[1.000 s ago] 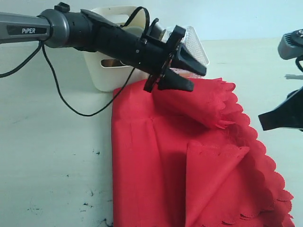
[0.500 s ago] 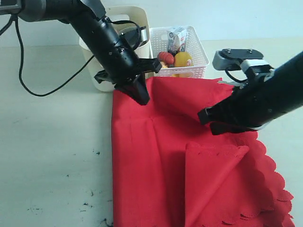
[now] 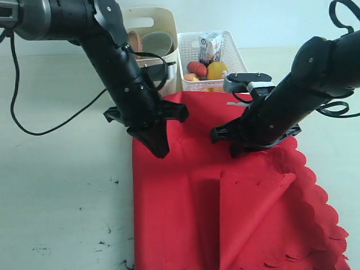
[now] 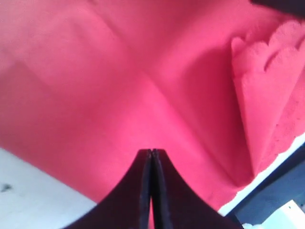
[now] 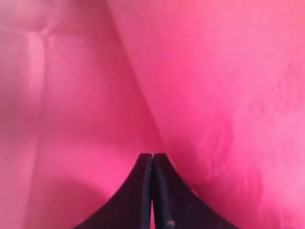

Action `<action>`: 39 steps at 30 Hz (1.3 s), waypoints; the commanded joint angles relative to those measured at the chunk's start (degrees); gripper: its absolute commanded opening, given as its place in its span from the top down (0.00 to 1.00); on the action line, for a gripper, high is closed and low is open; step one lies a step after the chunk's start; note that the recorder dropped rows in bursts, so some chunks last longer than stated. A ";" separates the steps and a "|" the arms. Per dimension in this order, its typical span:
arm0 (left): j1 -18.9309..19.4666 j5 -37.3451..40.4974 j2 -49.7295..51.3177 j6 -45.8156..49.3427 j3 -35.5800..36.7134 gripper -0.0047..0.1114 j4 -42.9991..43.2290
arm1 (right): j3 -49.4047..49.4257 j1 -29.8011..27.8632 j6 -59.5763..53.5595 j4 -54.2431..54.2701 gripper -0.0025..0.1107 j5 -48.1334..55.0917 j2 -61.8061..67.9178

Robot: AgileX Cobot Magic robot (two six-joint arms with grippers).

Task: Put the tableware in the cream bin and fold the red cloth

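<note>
red cloth (image 3: pixel 180 225) on desk: fold step in hand, prob. left tool (image 4: pixel 151 156) & right tool (image 5: pixel 153 160): both closed, empty. next: open, pinch cloth edge.

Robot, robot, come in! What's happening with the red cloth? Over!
Left end effector shut, right end effector shut, both at red cloth. Cloth part-folded. Nothing blocking the cloth.

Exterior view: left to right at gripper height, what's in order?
Cable → left gripper → right gripper. The cloth spans under both grippers, so it is left out of the order.
</note>
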 commanded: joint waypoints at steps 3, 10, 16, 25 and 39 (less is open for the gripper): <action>-5.06 -2.42 -0.67 0.21 1.46 0.95 0.32 | -3.70 -0.07 12.76 -15.97 0.98 -5.23 1.47; -7.28 -3.72 -0.67 0.23 2.64 0.95 0.69 | -9.27 -3.91 28.58 -34.28 0.98 -5.51 3.43; -7.28 -3.45 -0.67 0.03 4.55 0.95 2.33 | -16.12 -8.62 29.01 -34.28 0.98 -4.94 8.28; -7.28 -8.61 -0.67 -0.10 8.48 0.95 4.62 | -19.84 -9.57 21.38 -24.65 0.98 0.93 0.76; -7.28 -10.92 -0.67 1.68 8.42 0.95 7.86 | -12.12 -1.74 10.28 -14.64 0.98 7.48 -5.09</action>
